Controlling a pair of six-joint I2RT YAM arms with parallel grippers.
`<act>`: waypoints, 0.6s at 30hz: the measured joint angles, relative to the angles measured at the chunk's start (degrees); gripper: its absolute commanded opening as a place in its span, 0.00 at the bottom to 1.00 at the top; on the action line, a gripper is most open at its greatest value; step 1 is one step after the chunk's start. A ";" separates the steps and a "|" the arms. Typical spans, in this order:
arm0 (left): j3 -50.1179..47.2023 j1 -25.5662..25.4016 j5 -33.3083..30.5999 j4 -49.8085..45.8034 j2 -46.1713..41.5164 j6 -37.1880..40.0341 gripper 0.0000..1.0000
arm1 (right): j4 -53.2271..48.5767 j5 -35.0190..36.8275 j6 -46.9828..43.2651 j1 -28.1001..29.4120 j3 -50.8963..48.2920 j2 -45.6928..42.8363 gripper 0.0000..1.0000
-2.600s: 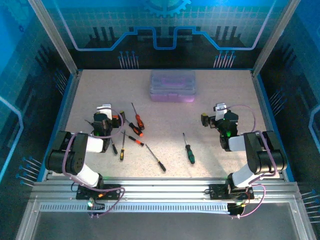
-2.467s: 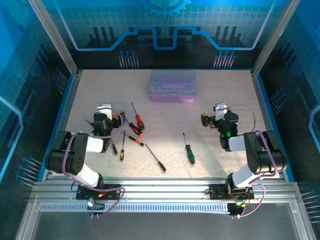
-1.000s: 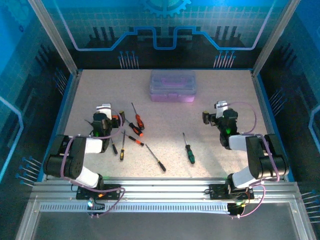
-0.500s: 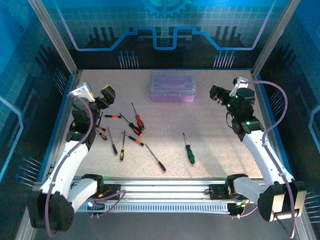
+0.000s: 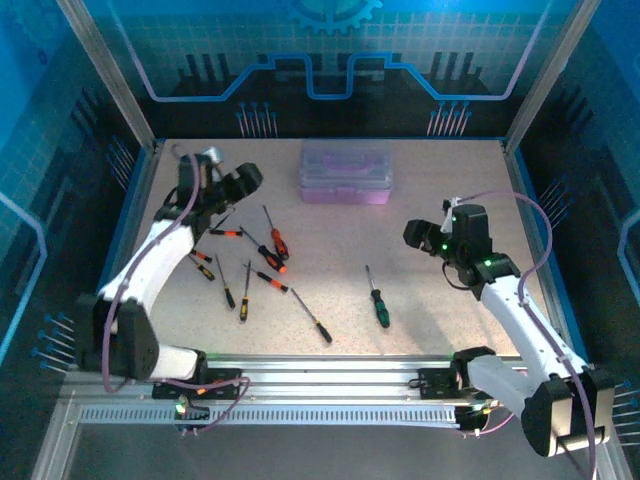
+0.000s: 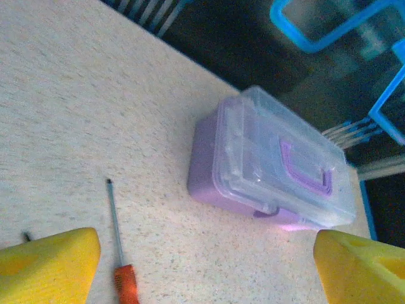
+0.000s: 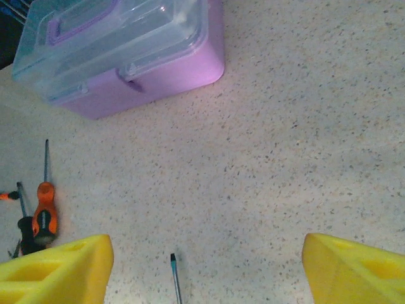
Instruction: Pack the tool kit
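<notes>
Purple-based tool kit (image 5: 345, 171) at the far middle of the table (image 5: 440, 190), clear lid down, purple handle on top. Lies well apart from both grippers. Left gripper (image 5: 247, 180) up over the far left, just left of the kit: yellow pads (image 6: 47, 263) spread wide, nothing between. Right gripper (image 5: 413, 234) over bare tabletop on the right, nearer than the kit: jaws likewise wide, empty. Orange-black screwdrivers (image 5: 272, 243) scattered loose on the left half, nearer than the left gripper. Green-handled screwdriver (image 5: 380, 306) alone near the middle, between the arms.
</notes>
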 measured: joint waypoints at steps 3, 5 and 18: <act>10.73 -3.30 0.68 -4.39 9.40 2.73 0.94 | -1.75 -0.24 -2.01 0.22 0.02 -1.88 0.84; 17.55 -4.68 1.11 -6.64 15.17 4.35 0.91 | -2.91 -0.02 -2.64 0.22 0.02 -2.71 0.86; 48.00 -6.38 5.40 -16.70 43.85 9.99 0.84 | -2.32 -0.52 -2.99 0.22 0.00 -2.54 0.88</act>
